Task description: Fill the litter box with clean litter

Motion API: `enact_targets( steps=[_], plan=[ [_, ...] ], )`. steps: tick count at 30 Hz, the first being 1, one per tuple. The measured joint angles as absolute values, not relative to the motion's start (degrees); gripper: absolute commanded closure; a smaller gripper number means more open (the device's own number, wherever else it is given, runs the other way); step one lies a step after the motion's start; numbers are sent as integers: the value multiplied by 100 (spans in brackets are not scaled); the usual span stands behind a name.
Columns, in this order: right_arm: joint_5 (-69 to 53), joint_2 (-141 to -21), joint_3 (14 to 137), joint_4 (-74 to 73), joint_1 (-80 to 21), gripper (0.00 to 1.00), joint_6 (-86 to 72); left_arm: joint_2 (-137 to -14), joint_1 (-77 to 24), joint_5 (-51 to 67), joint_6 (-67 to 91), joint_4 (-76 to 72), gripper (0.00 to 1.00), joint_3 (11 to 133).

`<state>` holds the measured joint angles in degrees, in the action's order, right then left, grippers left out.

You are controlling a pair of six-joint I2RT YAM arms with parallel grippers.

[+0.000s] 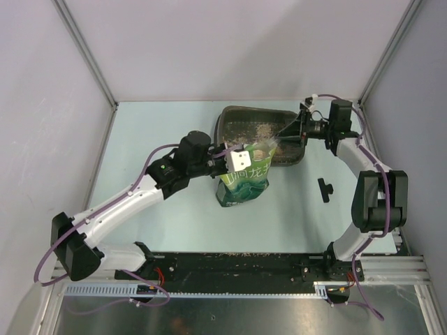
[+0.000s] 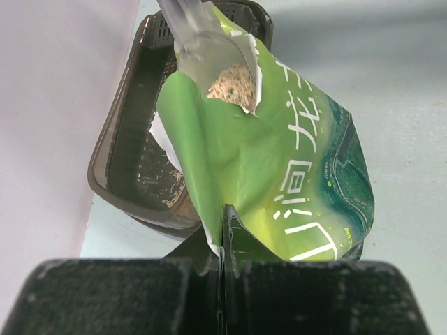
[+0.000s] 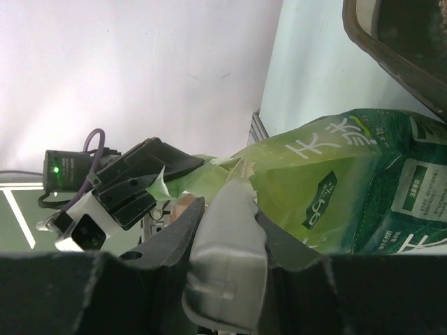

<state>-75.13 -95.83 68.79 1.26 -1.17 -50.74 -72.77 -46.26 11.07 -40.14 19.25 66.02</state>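
Observation:
The dark litter box (image 1: 241,118) lies at the back of the table with a thin scatter of tan litter (image 1: 260,128) on its floor. It also shows in the left wrist view (image 2: 129,150). A green pouch (image 1: 246,178) stands against its near rim. My left gripper (image 1: 230,158) is shut on the pouch's top edge (image 2: 225,227) and holds it open; tan litter (image 2: 230,84) shows inside. My right gripper (image 1: 290,130) is shut on the handle of a clear plastic scoop (image 3: 230,244). The scoop's bowl (image 2: 192,28) reaches into the pouch mouth.
A small black clip-like object (image 1: 325,188) lies on the table right of the pouch. White walls with metal posts close in the back and sides. The litter box rim (image 3: 391,49) is just beyond the pouch (image 3: 335,181) in the right wrist view.

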Motion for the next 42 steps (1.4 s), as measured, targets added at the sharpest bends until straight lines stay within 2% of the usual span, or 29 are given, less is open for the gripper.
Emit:
enact_targets(
  steps=[11, 34, 42],
  plan=[
    [-7898, -9633, 6893, 1118, 325, 100, -5867, -7229, -4628, 1011, -4211, 1900, 100, 6545],
    [-8180, -9577, 6914, 1372, 950, 100, -6296, -7225, -4654, 908, -4401, 1824, 100, 6508],
    [-8182, -9583, 6945, 1914, 1125, 100, -6667, -7225, -4641, 810, -4407, 1824, 100, 6508]
  ],
)
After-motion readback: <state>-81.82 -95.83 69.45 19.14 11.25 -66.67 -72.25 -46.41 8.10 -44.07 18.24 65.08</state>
